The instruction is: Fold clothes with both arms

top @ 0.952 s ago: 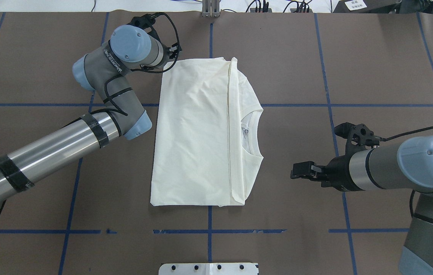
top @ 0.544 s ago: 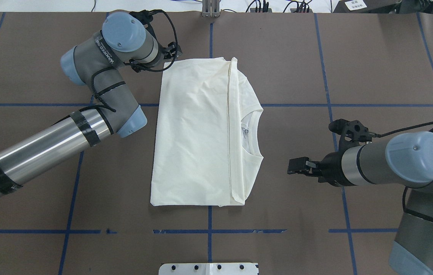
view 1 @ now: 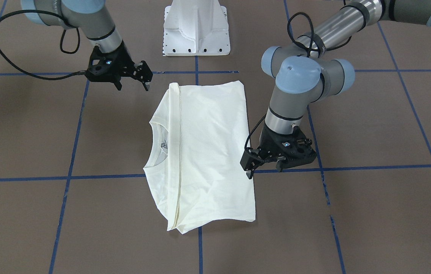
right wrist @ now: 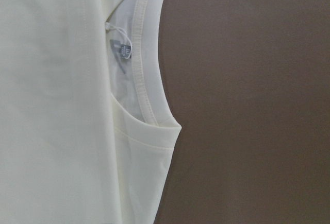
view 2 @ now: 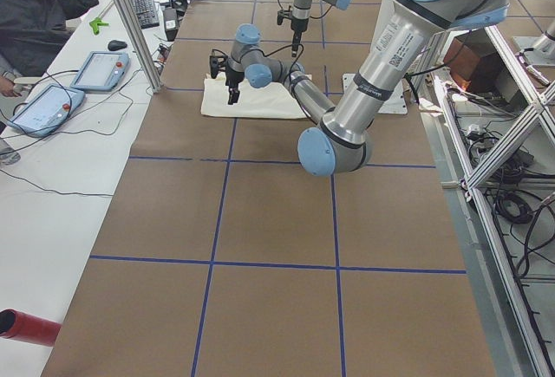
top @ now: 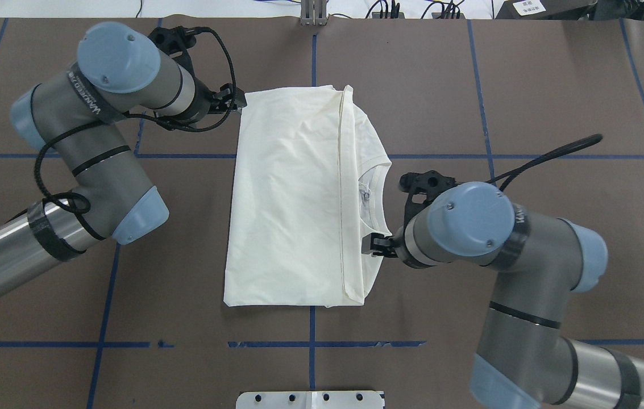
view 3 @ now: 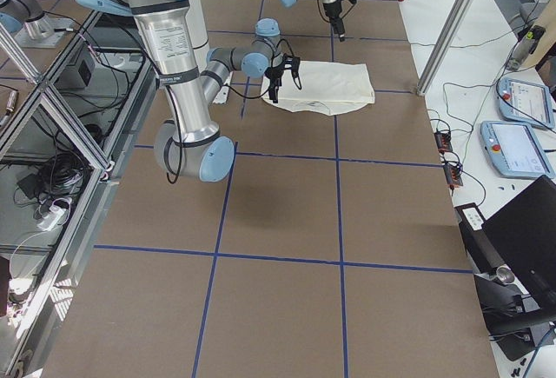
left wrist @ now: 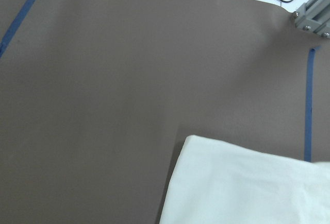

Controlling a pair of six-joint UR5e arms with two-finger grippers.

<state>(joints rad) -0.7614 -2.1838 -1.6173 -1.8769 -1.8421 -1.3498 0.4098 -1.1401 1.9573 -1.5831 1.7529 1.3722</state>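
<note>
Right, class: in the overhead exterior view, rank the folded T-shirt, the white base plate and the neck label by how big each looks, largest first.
Largest: T-shirt.
Next: white base plate, though the frame edge cuts it off.
Smallest: neck label, barely a speck.

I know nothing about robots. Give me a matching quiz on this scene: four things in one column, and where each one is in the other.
Things:
1. left gripper
2. right gripper
3. T-shirt
4. white base

Places:
A. folded flat, mid-table
B. by the shirt's collar side
C. at the robot's edge of the table
D. by the shirt's plain edge, opposite the collar

Pairs: 1-D, 2-B, 3-A, 4-C.
</note>
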